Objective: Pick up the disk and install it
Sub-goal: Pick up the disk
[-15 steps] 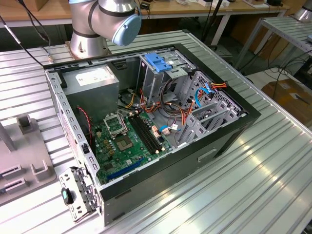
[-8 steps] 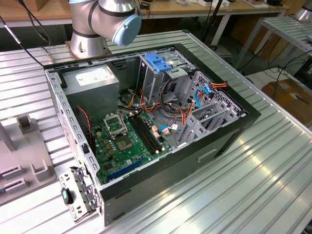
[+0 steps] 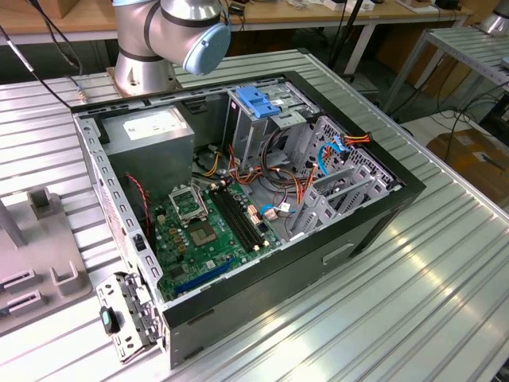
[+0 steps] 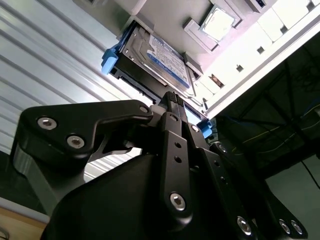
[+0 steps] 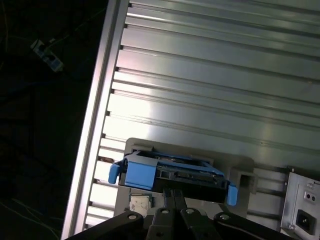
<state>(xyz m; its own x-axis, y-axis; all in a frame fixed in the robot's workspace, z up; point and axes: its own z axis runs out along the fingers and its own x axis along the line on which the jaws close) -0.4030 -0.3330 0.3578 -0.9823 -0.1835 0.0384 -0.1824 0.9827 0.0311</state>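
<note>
The disk (image 4: pixel 155 52) is a flat silver-grey drive with a blue-and-white label and blue side rails (image 4: pixel 109 59). It rests in a light grey holder (image 5: pixel 240 170) on the ribbed metal table. In the first wrist view the disk (image 5: pixel 170 172) shows its connector edge. My gripper (image 4: pixel 175 97) hovers just short of that edge, its black fingers (image 4: pixel 172 115) pressed together with nothing between them. In the first wrist view the gripper (image 5: pixel 172 192) sits right at the disk's near edge.
The open computer case (image 3: pixel 350 231) lies on the table with the motherboard (image 3: pixel 199 235), cables and a metal drive cage with a light-blue latch (image 3: pixel 258 103). A grey power supply (image 3: pixel 151 131) fills its back corner. The arm's base (image 3: pixel 147 56) stands behind it. A small chip (image 5: pixel 140 204) lies in the holder.
</note>
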